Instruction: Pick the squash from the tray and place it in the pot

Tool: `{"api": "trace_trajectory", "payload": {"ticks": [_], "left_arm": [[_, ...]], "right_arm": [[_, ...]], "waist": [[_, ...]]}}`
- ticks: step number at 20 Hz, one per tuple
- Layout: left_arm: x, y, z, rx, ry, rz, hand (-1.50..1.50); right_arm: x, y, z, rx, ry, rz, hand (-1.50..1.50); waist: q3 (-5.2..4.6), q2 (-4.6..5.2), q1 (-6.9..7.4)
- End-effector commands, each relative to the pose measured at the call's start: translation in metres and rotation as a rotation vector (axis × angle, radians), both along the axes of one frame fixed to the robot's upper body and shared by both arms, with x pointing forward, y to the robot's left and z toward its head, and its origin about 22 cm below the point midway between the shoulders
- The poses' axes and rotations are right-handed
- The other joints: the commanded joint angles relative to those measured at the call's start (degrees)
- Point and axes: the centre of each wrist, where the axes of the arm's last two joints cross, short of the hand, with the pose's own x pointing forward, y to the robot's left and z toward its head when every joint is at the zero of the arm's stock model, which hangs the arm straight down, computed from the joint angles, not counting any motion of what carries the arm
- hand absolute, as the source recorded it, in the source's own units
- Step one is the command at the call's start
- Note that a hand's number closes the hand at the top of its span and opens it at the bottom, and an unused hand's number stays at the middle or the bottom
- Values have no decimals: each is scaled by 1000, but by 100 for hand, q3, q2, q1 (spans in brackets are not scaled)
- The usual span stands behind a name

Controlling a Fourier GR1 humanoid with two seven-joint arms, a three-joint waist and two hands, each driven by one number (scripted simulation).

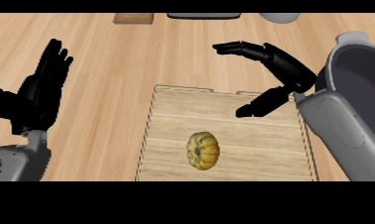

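Note:
A yellow-brown ribbed squash (202, 150) lies on the light wooden tray (242, 119), near its front middle. My right hand (282, 72) hovers over the tray's far right corner, fingers and thumb spread apart and holding nothing; the squash lies well below and left of it. The grey pot (356, 69) stands at the right edge, partly hidden behind my right forearm. Open with fingers up, my left hand (42, 89) rests at the left edge.
A brown block (133, 18), a dark flat object (204, 16) and a grey rounded object (280, 17) sit along the counter's far edge. Bare wooden counter lies between the tray and my left hand.

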Motion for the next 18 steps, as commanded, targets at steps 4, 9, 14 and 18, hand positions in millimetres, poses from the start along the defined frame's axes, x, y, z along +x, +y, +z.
{"api": "trace_trajectory", "payload": {"ticks": [4, 9, 14, 18], "left_arm": [[6, 12, 11, -22, 14, 5, 0], [0, 13, 2, -24, 16, 8, 0], [-2, -3, -3, -4, -1, 7, 0], [-11, -2, -10, -17, 17, -15, 0]], "right_arm": [[-9, 15, 66, -347, 31, 121, -150], [-29, 49, 64, -704, 14, 195, -150], [-54, 94, 66, -913, 3, 203, -150], [-72, 110, 69, -934, 42, 204, -150]], "waist": [[-12, -41, -75], [-19, -52, -61], [-12, -40, -50], [-4, -22, -49]]}}
